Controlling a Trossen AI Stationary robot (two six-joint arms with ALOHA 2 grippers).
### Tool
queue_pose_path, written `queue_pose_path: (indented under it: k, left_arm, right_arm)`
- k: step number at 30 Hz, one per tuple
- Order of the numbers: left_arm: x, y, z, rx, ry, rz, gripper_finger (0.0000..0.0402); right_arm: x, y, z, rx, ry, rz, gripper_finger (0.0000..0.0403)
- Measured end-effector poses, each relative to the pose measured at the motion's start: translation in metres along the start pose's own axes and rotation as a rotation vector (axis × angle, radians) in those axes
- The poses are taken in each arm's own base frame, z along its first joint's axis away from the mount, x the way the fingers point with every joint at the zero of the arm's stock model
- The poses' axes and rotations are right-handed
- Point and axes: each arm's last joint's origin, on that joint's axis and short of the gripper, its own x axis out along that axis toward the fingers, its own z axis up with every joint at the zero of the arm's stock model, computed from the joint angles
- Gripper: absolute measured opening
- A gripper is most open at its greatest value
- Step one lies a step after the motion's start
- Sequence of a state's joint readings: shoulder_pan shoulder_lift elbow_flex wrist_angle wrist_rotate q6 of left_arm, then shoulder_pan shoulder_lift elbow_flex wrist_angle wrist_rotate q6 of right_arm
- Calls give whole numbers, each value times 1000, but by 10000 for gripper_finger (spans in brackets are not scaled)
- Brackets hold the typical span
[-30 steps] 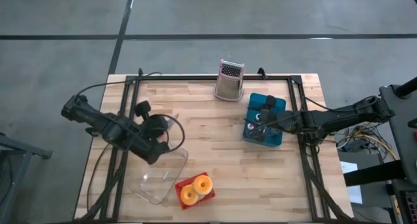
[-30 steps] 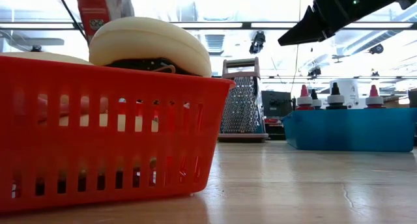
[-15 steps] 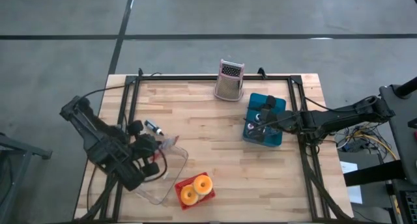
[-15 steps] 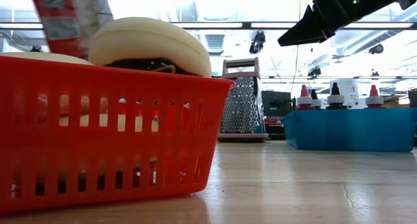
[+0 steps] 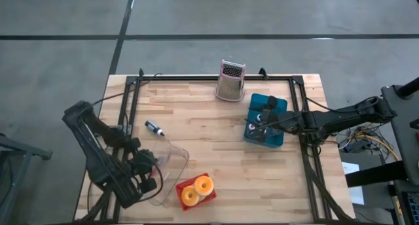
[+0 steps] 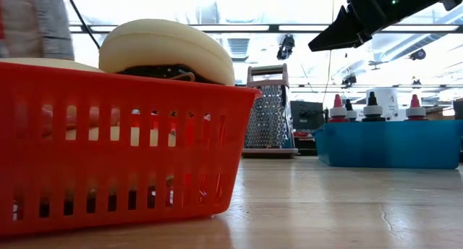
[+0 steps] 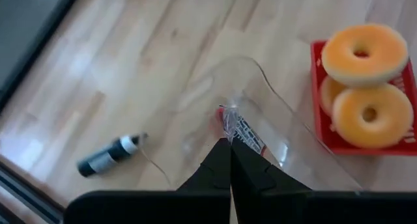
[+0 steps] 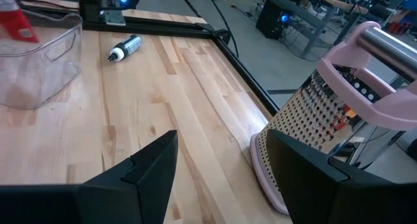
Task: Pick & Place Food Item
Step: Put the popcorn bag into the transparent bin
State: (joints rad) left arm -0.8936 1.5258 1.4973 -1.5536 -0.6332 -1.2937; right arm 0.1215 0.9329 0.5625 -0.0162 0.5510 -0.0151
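The left end effector [image 5: 152, 176] sits at the lower left of the high view, over the near-left part of the desk [image 5: 216, 127]. Its fingers [image 7: 225, 165] are pressed together on a small red-and-white packet [image 7: 238, 126], which hangs over the open clear tub [image 5: 160, 176]. In the left wrist view the packet tip lies inside the tub outline [image 7: 260, 113].

A red basket [image 5: 194, 192] stands just right of the tub at the lower centre, holding two donuts [image 5: 196, 189]. In the low view the basket [image 6: 108, 148] fills the left half of the frame.

A small dark squeeze bottle lies on the desk above the tub, apart from it.

The right end effector [image 5: 258, 128] hovers over a blue bin [image 5: 265, 120] at the right centre, its fingers [image 8: 150, 165] partly open and holding nothing. A grater [image 5: 230, 81] stands upright at the upper centre, near the bin.
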Motion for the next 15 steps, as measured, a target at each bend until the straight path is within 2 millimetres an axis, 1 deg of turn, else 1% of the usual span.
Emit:
queue_pose_path:
  k: [3, 9, 15]
  left_arm:
    - [4, -7, -5, -21, 43, -17, 0]
    - [18, -25, -14, -44, 123, -122, 0]
    - [18, -28, -16, -45, 133, -166, 0]
  right_arm:
    - [0, 0, 0, -2, 0, 1, 231]
    - [0, 0, 0, -7, 0, 3, 230]
    - [0, 0, 0, -11, 1, 3, 231]
